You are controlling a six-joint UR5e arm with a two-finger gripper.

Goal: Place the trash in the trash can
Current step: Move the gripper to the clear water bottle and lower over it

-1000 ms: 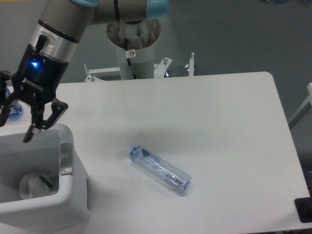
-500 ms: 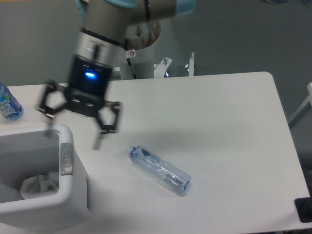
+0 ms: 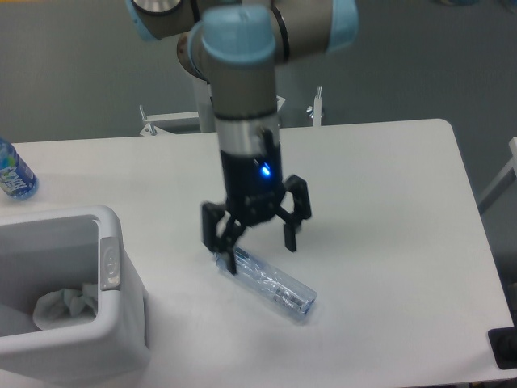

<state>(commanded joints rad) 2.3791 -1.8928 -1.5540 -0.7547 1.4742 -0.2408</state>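
Observation:
A long clear plastic bottle [image 3: 279, 289] lies on its side on the white table, its bluish cap pointing up-left. My gripper [image 3: 261, 255] hangs open right over the cap end, its fingers still well above the bottle, holding nothing. The trash can [image 3: 121, 323] is a large white boxy bin at the lower left with a grey handle plate [image 3: 111, 259]. A small white wrinkly wad [image 3: 65, 305] rests inside it.
A bottle with a bright blue label [image 3: 12, 174] stands at the table's far left edge, behind the bin. The arm's base column [image 3: 234, 105] rises at the back of the table. A dark object [image 3: 505, 347] sits at the lower right edge.
My gripper has swung right from over the bin to the bottle's cap end and come lower, staying open. The bottle and the wad have not moved.

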